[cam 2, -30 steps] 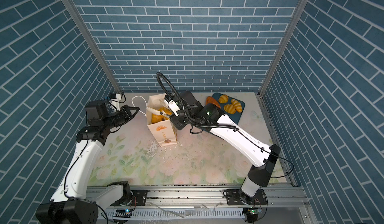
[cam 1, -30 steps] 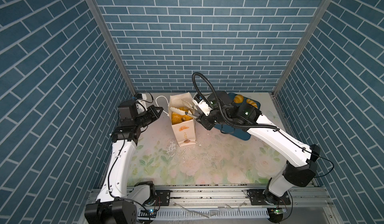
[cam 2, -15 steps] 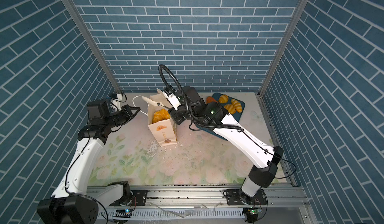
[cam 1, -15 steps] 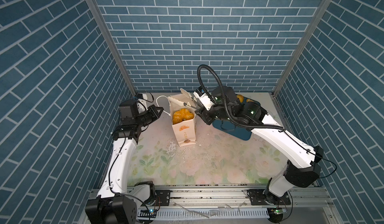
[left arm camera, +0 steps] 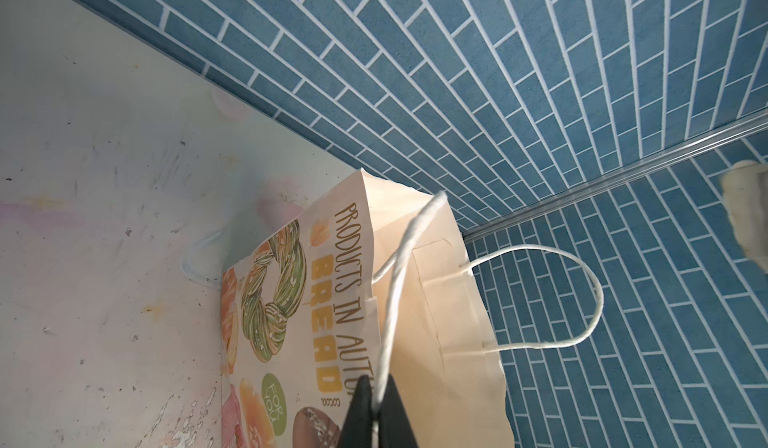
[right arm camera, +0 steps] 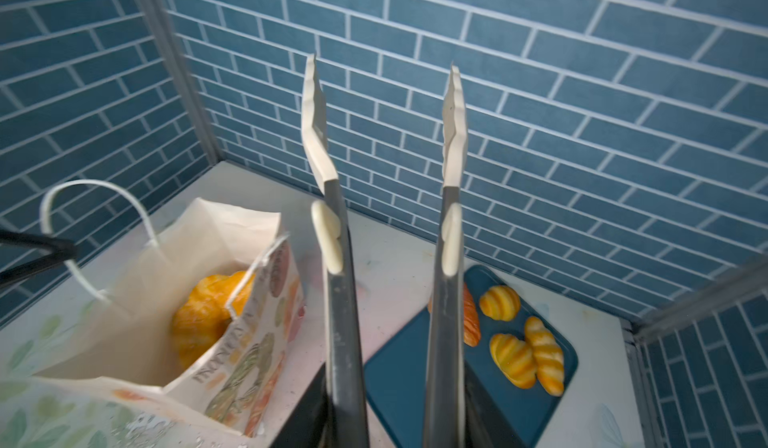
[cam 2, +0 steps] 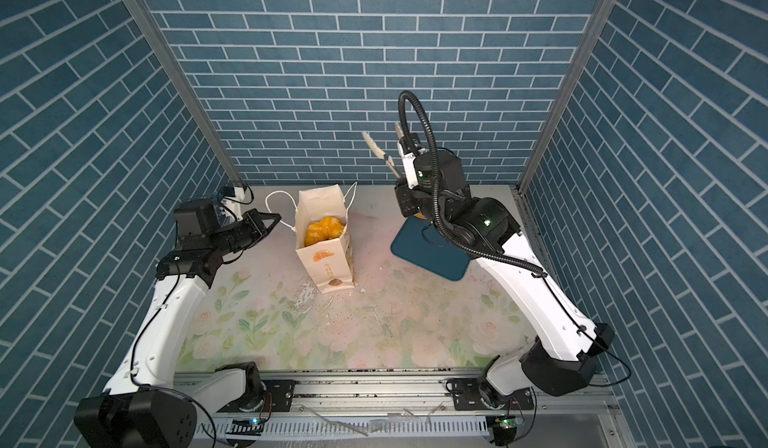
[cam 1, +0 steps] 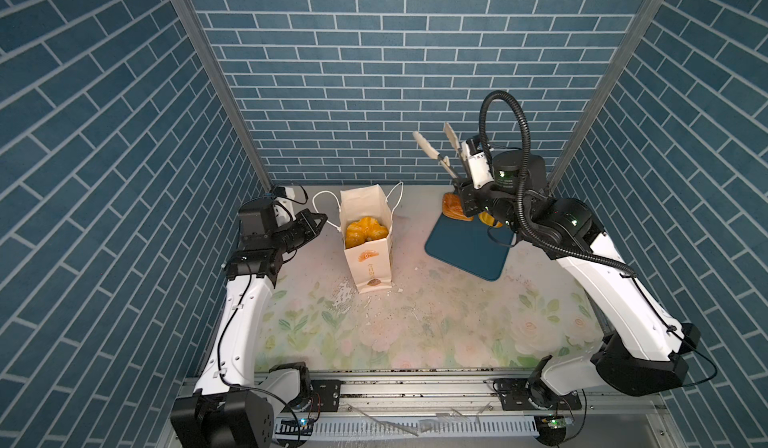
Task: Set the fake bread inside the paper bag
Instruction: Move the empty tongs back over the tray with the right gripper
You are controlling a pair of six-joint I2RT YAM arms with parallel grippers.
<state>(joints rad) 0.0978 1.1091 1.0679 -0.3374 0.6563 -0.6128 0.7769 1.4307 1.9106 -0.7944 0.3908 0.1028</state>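
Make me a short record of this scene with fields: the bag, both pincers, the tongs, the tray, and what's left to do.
Paper bag: upright, mouth open, orange fake bread inside
Left pincer: shut on the bag's cord handle
Right pincer: shut on the tongs, raised
Tongs state: arms apart, nothing between them, tips toward the back wall
Tray: dark blue, right of the bag, four fake bread pieces at its far end
Left to do: bag those four

The paper bag [cam 2: 328,259] stands upright at frame centre, mouth open, with fake bread [cam 2: 325,229] inside. The left gripper [cam 2: 272,219], jaws closed, meets the cord handle [cam 2: 280,192]. Right of centre, the right gripper [cam 2: 402,180] grips tongs [cam 2: 380,151], tips spread, above the blue tray [cam 2: 428,255].
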